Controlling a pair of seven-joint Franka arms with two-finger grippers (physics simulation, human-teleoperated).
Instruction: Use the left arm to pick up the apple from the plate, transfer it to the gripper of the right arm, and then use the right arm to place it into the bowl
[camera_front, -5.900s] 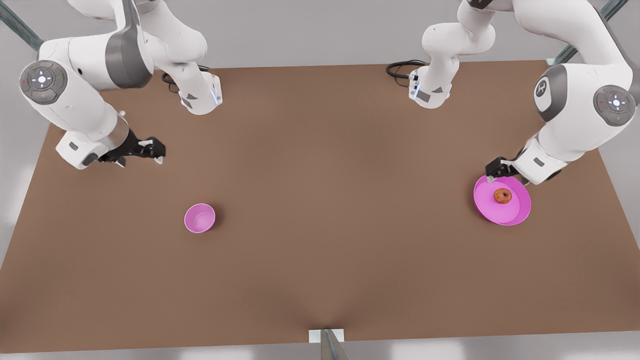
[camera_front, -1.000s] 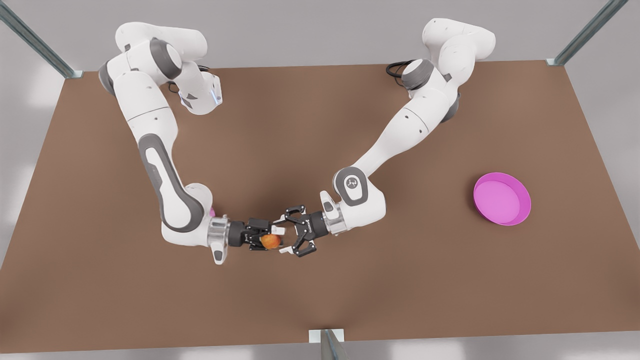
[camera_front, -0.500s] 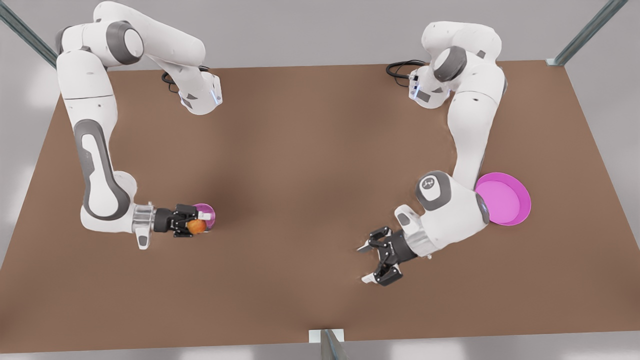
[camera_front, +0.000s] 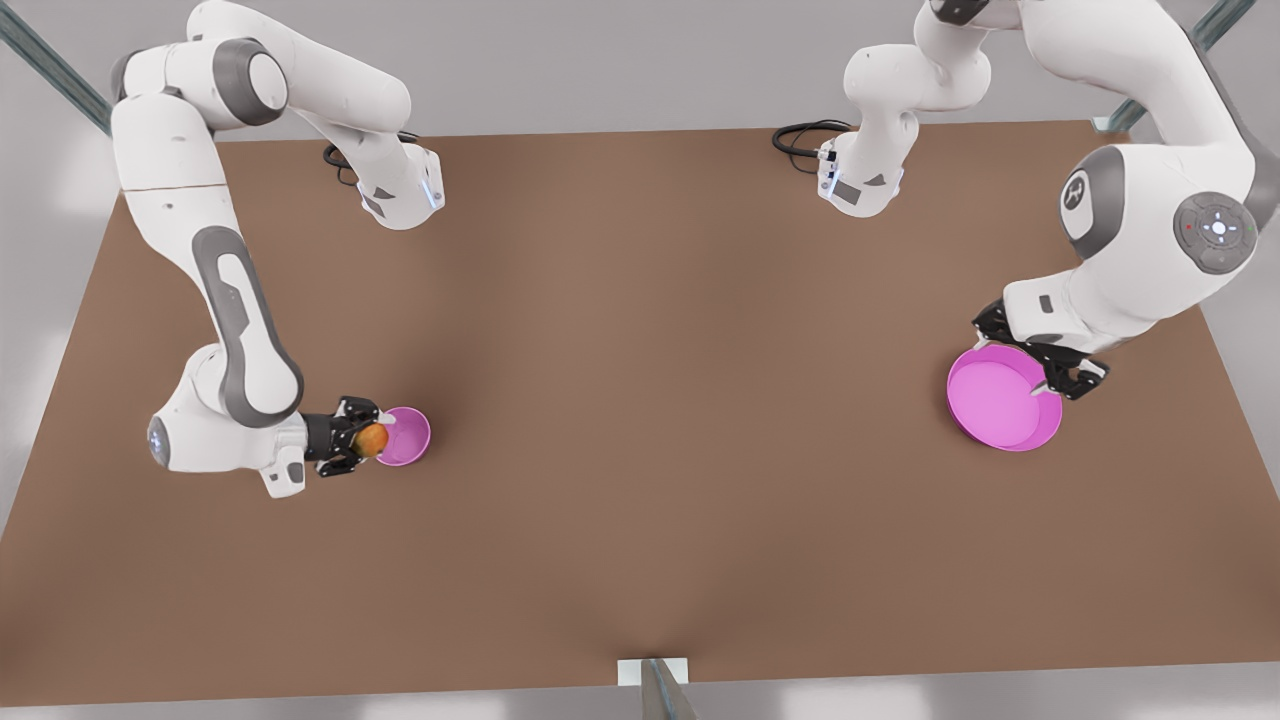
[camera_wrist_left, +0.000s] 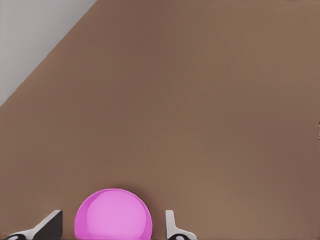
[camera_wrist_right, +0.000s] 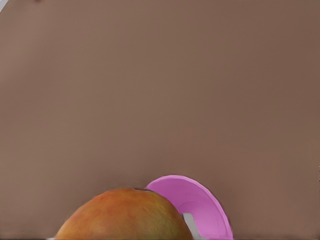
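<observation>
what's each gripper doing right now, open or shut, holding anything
Left gripper: open, empty, above the plate.
Right gripper: shut on the apple, beside the bowl.

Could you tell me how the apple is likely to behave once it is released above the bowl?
The small round reddish-orange apple, held in the right gripper, will probably roll rather than settle flat. The deep magenta-pink bowl looks about twice as wide, so an off-centre drop might still land inside.
</observation>
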